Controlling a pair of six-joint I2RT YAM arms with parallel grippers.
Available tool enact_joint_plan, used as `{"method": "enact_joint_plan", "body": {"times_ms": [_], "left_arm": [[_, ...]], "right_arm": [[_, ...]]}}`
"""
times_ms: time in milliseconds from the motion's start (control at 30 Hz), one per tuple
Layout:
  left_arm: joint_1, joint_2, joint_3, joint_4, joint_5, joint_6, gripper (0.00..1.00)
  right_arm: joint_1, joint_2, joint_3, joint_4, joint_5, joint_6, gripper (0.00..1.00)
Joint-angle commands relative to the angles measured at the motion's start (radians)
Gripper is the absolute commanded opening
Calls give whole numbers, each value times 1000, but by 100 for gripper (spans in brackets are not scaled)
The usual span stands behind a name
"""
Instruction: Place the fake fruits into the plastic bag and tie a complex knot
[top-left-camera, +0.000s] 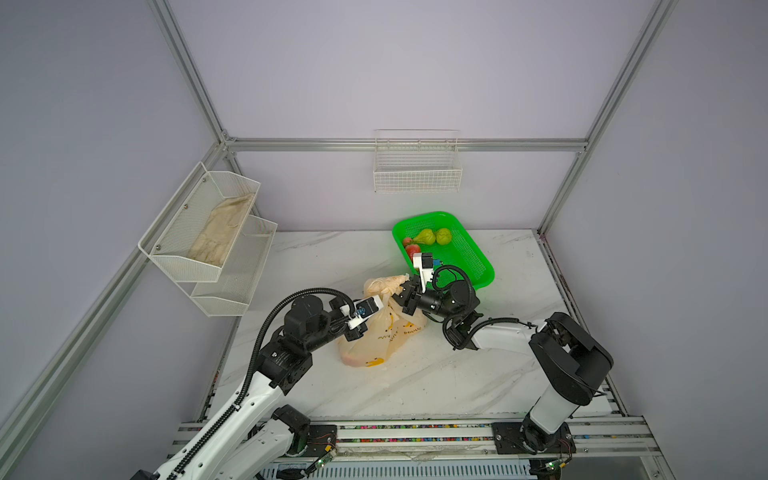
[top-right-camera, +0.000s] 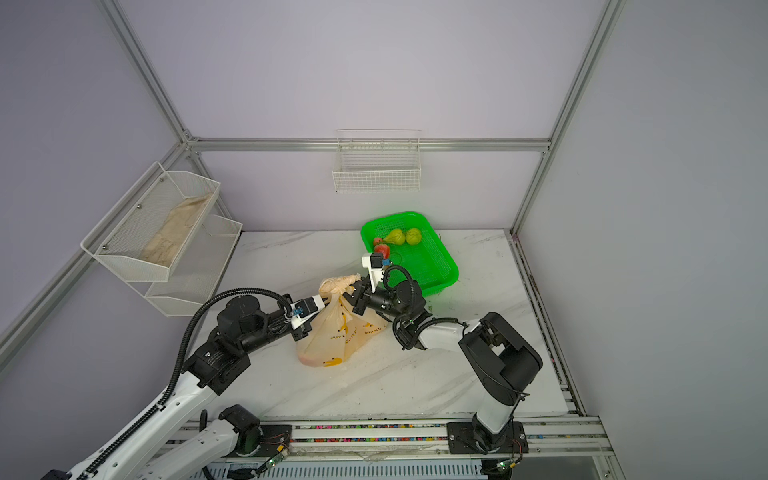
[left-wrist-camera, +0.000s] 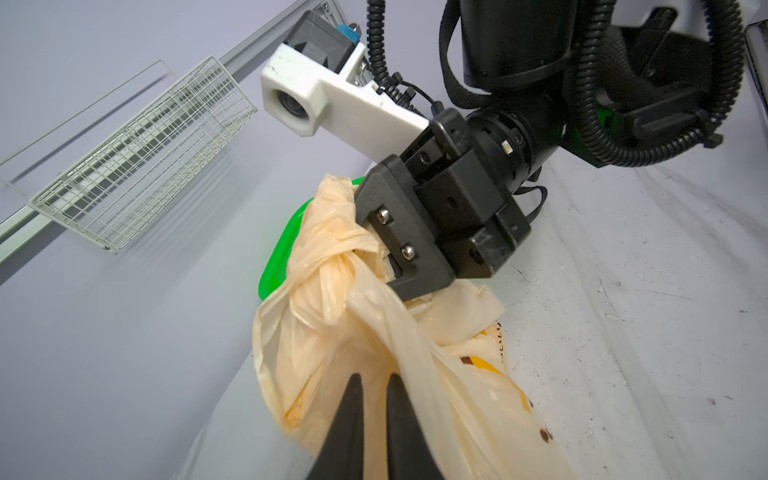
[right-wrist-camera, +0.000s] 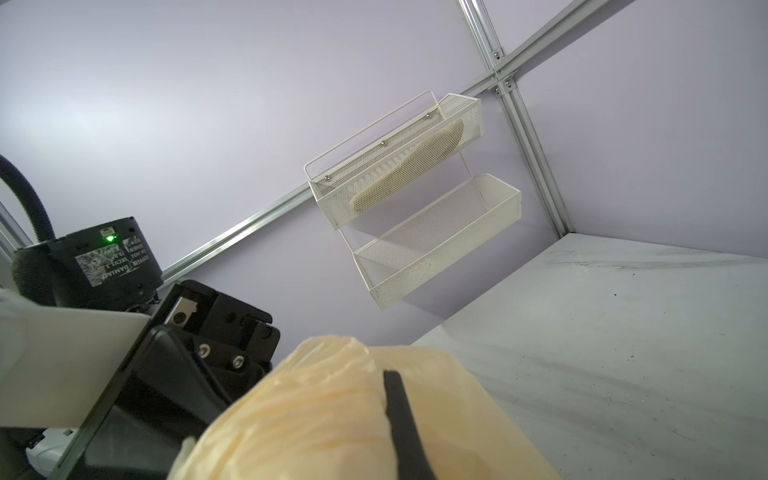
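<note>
left end effector (left-wrist-camera: 374, 376) is part open by the plastic bag and right end effector (left-wrist-camera: 384, 253) clamps it, knot (left-wrist-camera: 320, 286) right beside them; uneven yanking could rip it.

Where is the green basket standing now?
In both top views the green basket sits on the table near the back wall, right of centre, just behind the plastic bag.

Bulging cream-peach bag (top-left-camera: 390, 336), knot (left-wrist-camera: 324, 266) above
</note>
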Motion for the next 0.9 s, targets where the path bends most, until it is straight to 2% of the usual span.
{"method": "enact_joint_plan", "body": {"times_ms": [0, 100, 233, 300, 433, 600, 700, 867], "left_arm": [[-3, 41, -48, 46, -27, -42, 11], [-3, 100, -41, 89, 23, -64, 11], [-3, 143, -33, 136, 46, -97, 11], [0, 147, -41, 162, 54, -120, 14], [0, 114, -65, 142, 43, -133, 28], [0, 10, -53, -17, -28, -67, 42], [2, -30, -39, -111, -68, -33, 43], [3, -67, -25, -161, -126, 12, 38]], "right_arm": [[10, 23, 40, 147, 7, 90, 0], [20, 34, 42, 189, 19, 133, 0], [35, 33, 39, 181, 39, 129, 0], [36, 35, 27, 198, 40, 135, 0], [33, 36, 0, 193, 38, 103, 0], [7, 41, -24, 194, -6, 64, 0], [-5, 41, -33, 192, -40, 31, 0], [-20, 56, -33, 194, -93, 2, 0]]}}
